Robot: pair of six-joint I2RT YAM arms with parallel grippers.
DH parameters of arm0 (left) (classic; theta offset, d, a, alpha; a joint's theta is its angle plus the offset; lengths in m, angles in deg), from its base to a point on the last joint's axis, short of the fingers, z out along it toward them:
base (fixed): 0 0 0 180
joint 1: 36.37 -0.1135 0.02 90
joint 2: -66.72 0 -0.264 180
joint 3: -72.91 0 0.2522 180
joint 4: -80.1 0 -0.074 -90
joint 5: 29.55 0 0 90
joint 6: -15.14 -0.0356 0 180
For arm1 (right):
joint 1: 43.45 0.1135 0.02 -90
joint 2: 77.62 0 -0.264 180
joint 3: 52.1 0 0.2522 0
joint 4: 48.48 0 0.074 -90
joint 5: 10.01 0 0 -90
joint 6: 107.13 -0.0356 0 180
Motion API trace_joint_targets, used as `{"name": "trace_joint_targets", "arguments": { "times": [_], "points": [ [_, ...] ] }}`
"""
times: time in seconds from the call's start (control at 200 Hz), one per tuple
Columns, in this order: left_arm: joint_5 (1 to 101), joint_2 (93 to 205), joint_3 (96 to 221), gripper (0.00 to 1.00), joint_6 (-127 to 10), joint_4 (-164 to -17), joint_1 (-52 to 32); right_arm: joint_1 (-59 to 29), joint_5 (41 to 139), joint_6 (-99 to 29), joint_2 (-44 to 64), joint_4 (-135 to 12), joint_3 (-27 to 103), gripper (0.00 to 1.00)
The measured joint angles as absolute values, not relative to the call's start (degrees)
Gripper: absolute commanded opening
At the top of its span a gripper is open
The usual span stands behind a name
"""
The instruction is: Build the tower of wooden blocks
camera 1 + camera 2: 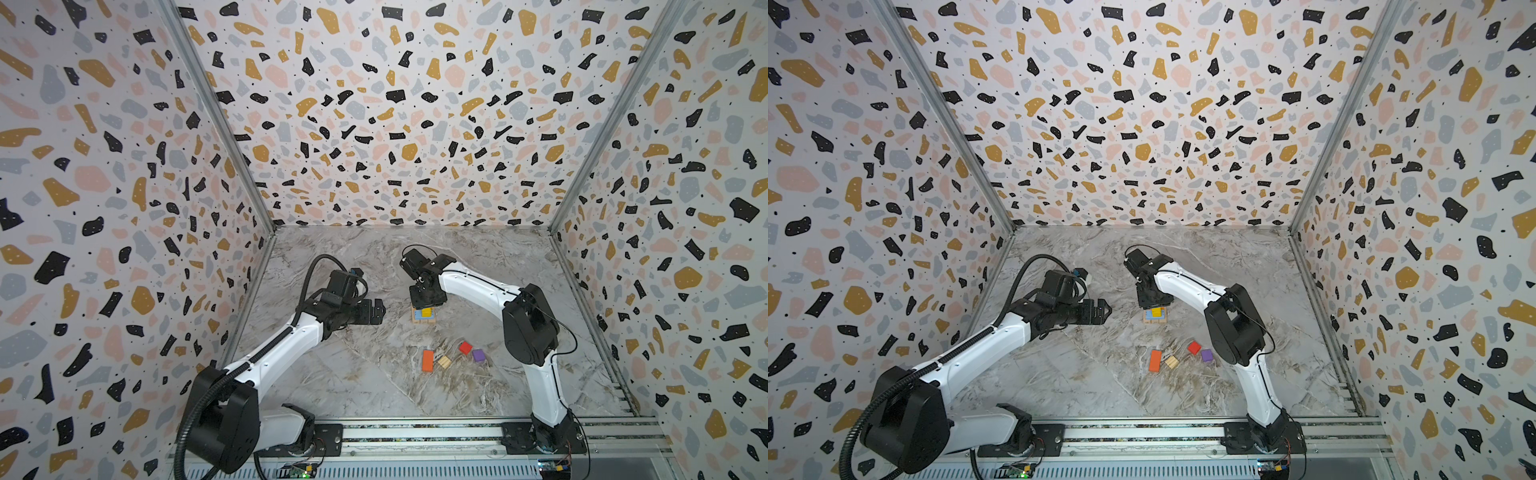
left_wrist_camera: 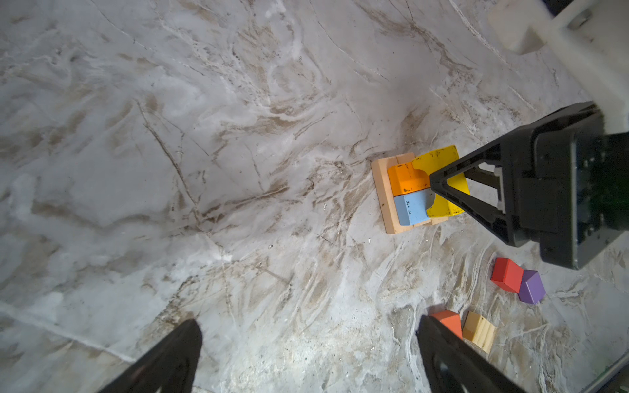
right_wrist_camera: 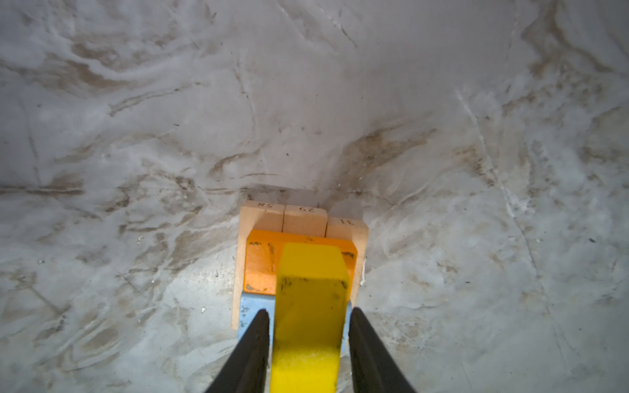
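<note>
Yellow block (image 2: 439,160) sits inside right pincer (image 3: 309,313), grip unclear; left pincer (image 2: 309,321) released, well apart.

You are working in a robot lab cell, not a home. Terrazzo-print walls (image 1: 374,104) box in three sides on bare aluminium posts (image 1: 218,116) around a marble-look tabletop (image 1: 353,374). The white left arm (image 1: 286,340) and right arm (image 1: 473,286) stand on a slotted metal rail (image 1: 415,432) (an exposed circuit board (image 1: 301,471) sits below it).
</note>
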State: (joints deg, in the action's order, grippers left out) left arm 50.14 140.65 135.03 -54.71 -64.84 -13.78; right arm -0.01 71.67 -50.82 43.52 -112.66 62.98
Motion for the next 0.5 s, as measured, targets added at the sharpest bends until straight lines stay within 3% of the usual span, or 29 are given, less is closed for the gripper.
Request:
{"name": "trace_joint_targets", "arguments": {
  "times": [0.25, 0.501],
  "points": [
    [50.1, 140.6, 135.0, 1.00, -54.7, -64.8, -13.8, 0.0, 71.6, -51.3, 43.5, -112.7, 63.0, 0.25],
    [50.1, 140.6, 135.0, 1.00, -54.7, -64.8, -13.8, 0.0, 71.4, -51.9, 43.5, -113.9, 64.2, 0.24]
  ]
}}
